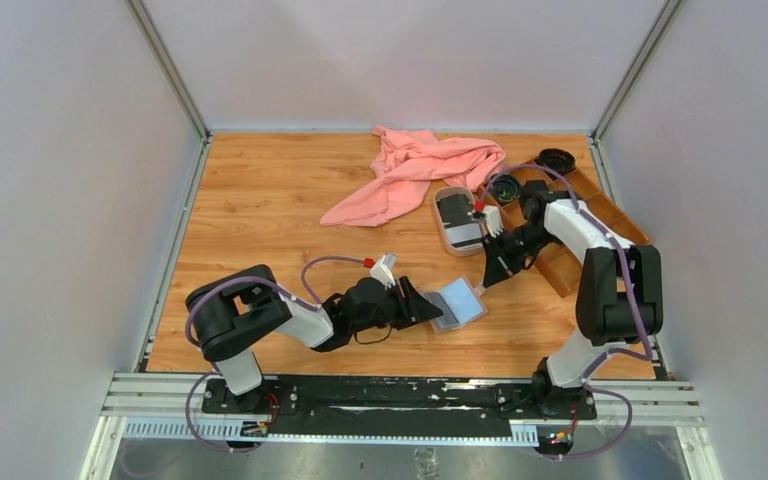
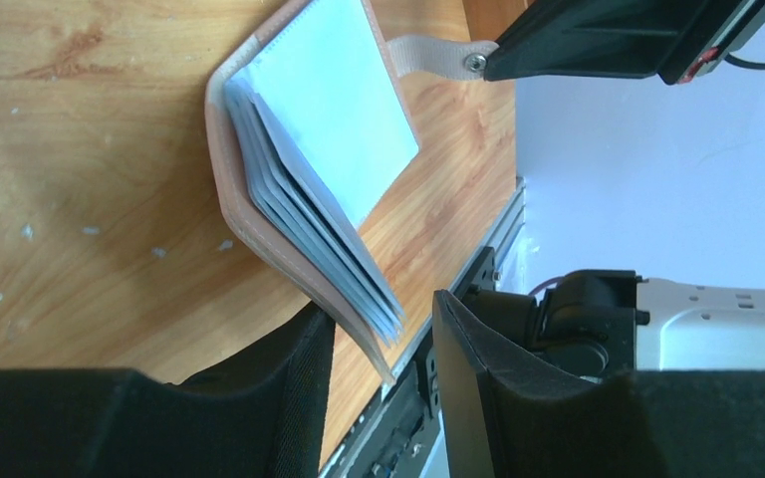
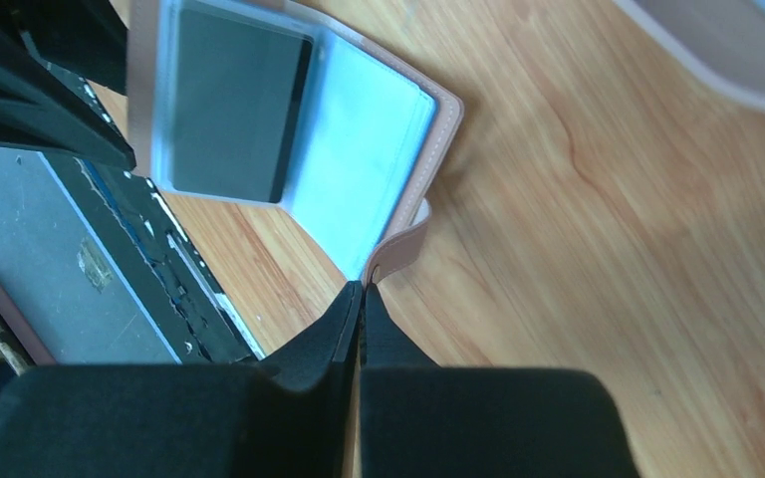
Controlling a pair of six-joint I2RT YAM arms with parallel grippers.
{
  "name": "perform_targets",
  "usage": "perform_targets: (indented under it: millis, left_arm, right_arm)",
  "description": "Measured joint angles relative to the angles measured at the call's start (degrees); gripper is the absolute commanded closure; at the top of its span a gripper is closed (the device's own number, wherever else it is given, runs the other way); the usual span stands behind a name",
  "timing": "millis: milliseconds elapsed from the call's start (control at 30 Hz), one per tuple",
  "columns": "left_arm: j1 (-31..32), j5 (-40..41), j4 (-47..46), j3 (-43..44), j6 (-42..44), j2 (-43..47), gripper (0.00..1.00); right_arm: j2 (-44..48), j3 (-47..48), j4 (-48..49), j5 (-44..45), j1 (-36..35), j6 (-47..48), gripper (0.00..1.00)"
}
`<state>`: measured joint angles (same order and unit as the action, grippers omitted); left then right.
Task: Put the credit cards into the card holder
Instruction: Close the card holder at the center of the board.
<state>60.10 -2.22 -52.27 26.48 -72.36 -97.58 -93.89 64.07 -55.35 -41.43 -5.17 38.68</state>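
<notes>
The pinkish-tan card holder is held open above the table between the arms, its grey-blue sleeves fanned out. One dark credit card sits in a sleeve. More dark cards lie in the oval tray. My left gripper is at the holder's left edge. Its jaws stand apart around the corner of the cover and sleeves without pinching them. My right gripper is shut on the holder's snap tab, also seen in the left wrist view.
The oval pink-rimmed tray stands behind the holder. A pink cloth lies at the back middle. A brown compartment tray and two round black pots are at the right. Walls close in three sides.
</notes>
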Motion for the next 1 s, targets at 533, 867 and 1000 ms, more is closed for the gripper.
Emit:
perform_targets:
  millis: [533,867,1000]
  left_arm:
    - [0.94,2.95,1.95,-1.57,2.03,5.77,0.53]
    - [-1.01,3.74,1.42,4.63,3.26,-2.32,0.54]
    - [-1.97,4.04,1.4,5.44,3.3,-3.5,0.54]
  right_arm:
    - [-4.74,5.79,0.11,-5.57,-16.61,-0.44,1.0]
    - [-4.5,5.79,2.21,-3.98,-15.37,-2.82,1.0]
    - [-4.5,5.79,3.5,-1.79,-14.49,-3.74,1.0]
